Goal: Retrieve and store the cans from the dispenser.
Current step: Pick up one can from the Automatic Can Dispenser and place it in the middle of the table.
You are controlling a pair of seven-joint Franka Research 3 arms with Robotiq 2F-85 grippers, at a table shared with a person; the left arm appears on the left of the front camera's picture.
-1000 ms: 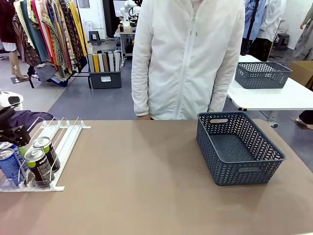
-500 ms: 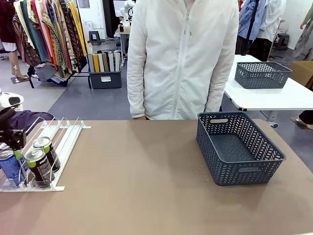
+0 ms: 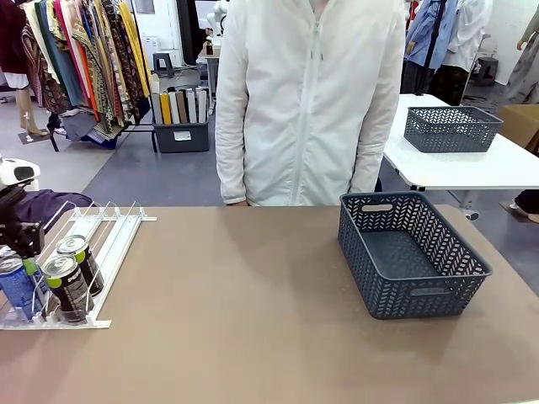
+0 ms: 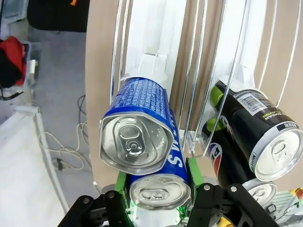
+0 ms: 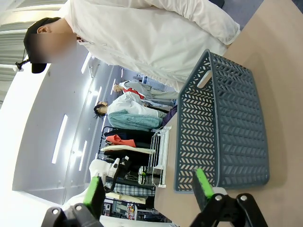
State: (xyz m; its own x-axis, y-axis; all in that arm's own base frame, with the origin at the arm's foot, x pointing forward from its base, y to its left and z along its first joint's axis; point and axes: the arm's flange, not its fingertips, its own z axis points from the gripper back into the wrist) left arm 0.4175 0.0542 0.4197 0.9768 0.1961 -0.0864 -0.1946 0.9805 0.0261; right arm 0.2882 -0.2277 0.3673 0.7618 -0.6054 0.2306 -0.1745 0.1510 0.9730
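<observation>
Brown table (image 3: 253, 328) in an open room, clothes rack (image 3: 80, 59) back left, side table (image 3: 472, 168) back right. Person (image 3: 307, 101) in a white jacket stands at the far edge, centre. Dark grey mesh basket (image 3: 431, 299) sits on the table's right half, nothing visible inside. White wire-railed dispenser (image 3: 118, 231) lies at the table's left edge, well apart from the basket, cans bunched at its near end against the stops. Left gripper (image 4: 156, 178) is down over the outer lane, green pads (image 4: 121, 183) clamped on either side of a blue can (image 4: 160, 193). A second blue can (image 4: 137, 137) sits just beyond, touching it, same lane. Two black cans (image 3: 67, 286) with green tops stand one behind the other in the next lane, ungripped. Right gripper (image 5: 147, 179) hangs near the basket, fingers spread wide with nothing between them.
</observation>
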